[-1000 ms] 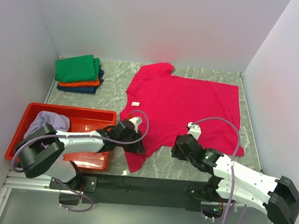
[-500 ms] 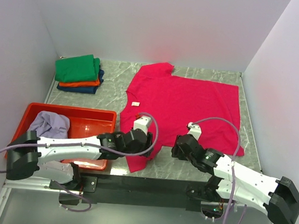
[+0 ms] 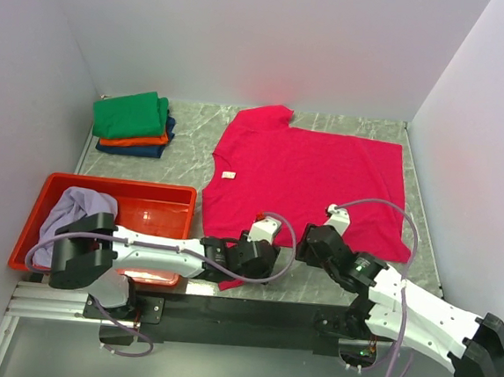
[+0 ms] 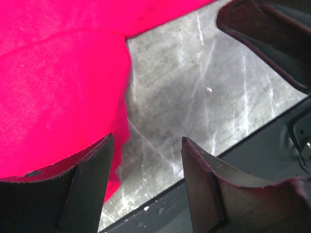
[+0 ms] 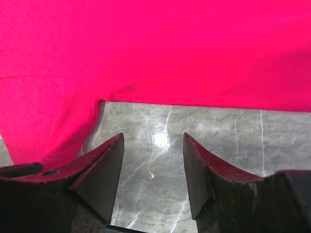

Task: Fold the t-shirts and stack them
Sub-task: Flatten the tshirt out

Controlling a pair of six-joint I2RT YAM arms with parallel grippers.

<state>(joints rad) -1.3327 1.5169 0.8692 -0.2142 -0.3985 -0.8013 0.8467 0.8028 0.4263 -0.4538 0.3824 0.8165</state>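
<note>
A grey, marble-veined table (image 3: 196,126) sits enclosed by plain white walls (image 3: 274,40) on three sides, a bright glare spot (image 5: 161,139) on its surface.

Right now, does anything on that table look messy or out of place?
Only the pale lavender t-shirt, crumpled in the red tray; the crimson-pink t-shirt lies spread flat and the folded stack is neat. Nothing looks spilled or damaged.

1. Left arm (image 3: 154,252): white link shells, black joint housings.
2. Right arm (image 3: 418,313): same white-and-black finish.
3. Left cable (image 3: 278,215) and right cable (image 3: 376,201): pale lavender, looped at each wrist.
4. Left gripper (image 4: 146,143): two dark, matte, wedge-shaped fingers with reddish-tinged edges.
5. Right gripper (image 5: 153,138): fingers of matching form.
</note>
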